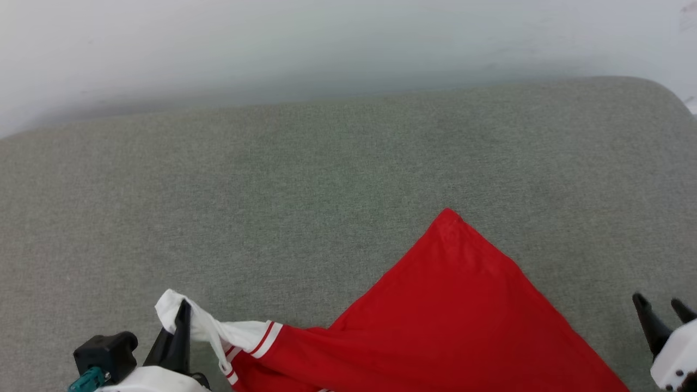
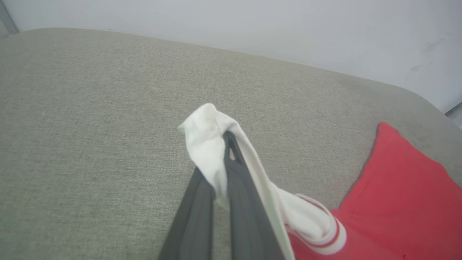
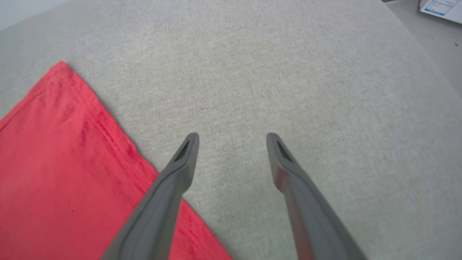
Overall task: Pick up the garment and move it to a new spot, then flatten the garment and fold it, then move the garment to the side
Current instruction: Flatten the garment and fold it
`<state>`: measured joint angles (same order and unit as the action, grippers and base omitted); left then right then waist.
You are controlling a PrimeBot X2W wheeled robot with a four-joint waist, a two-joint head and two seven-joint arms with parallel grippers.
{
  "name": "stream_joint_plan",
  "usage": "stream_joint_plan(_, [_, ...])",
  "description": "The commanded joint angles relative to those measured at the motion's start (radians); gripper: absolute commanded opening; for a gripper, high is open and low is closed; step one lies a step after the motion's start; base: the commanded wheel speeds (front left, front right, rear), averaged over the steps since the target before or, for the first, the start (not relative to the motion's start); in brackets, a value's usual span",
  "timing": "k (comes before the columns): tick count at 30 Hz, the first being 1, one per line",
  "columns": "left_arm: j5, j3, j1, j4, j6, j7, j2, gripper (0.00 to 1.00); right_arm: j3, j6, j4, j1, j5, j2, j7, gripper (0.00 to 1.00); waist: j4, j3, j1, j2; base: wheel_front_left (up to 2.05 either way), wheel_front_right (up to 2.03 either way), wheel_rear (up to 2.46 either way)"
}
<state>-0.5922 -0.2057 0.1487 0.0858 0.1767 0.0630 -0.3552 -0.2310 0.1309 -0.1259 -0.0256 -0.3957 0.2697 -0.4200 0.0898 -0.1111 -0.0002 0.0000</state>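
The garment (image 1: 446,310), a red jersey with white sleeves and red-and-white striped trim, lies at the near edge of the grey-green cushion (image 1: 326,179), one red corner pointing away from me. My left gripper (image 1: 185,306) at the lower left is shut on the garment's white sleeve (image 2: 207,144), which drapes over the fingertips and hangs raised off the cushion. At the lower right, my right gripper (image 1: 661,304) stands open and holds nothing, just right of the red hem (image 3: 72,159), above bare cushion (image 3: 288,72).
The cushion stretches wide behind the garment to a pale wall (image 1: 326,43). Its right end rounds off, with grey floor and a white paper or box (image 3: 442,7) beyond it.
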Motion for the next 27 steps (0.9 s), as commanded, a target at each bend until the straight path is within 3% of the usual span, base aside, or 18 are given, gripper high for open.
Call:
stream_joint_plan(1, [0.011,-0.004,-0.027,0.015,-0.006,0.0,-0.004,0.0,0.009,0.0,-0.012,0.056,-0.006,-0.011,0.047,1.0,-0.017,-0.035,0.0002,0.0,0.0,0.0,0.0])
stream_joint_plan(4, [0.02,-0.013,-0.06,0.036,-0.008,-0.004,-0.006,0.0,0.04,0.0,-0.03,0.142,-0.02,-0.01,0.09,1.0,-0.038,-0.079,0.0002,0.0,0.0,0.0,0.0])
stream_joint_plan(6, [0.027,-0.023,-0.081,0.048,-0.012,-0.004,-0.002,0.0,0.081,0.0,-0.039,0.202,-0.039,0.002,0.064,1.0,-0.056,-0.108,0.0002,0.0,0.0,0.0,0.0])
stream_joint_plan(11, [0.036,-0.041,-0.132,0.056,-0.023,0.005,0.007,0.0,0.179,-0.001,-0.035,0.329,-0.069,0.042,-0.079,1.0,-0.09,-0.165,0.0002,0.0,0.0,0.0,0.0])
stream_joint_plan(19, [0.052,-0.082,-0.219,0.04,-0.053,0.033,0.038,0.0,0.321,0.0,0.007,0.504,-0.087,0.081,-0.509,1.0,-0.16,-0.252,0.0002,0.0,0.0,0.0,0.0])
stream_joint_plan(27, [0.046,-0.112,-0.264,-0.003,-0.078,0.062,0.068,0.0,0.431,0.0,-0.058,0.547,-0.106,0.081,-0.639,1.0,-0.195,-0.307,0.0002,0.0,0.0,0.0,0.0])
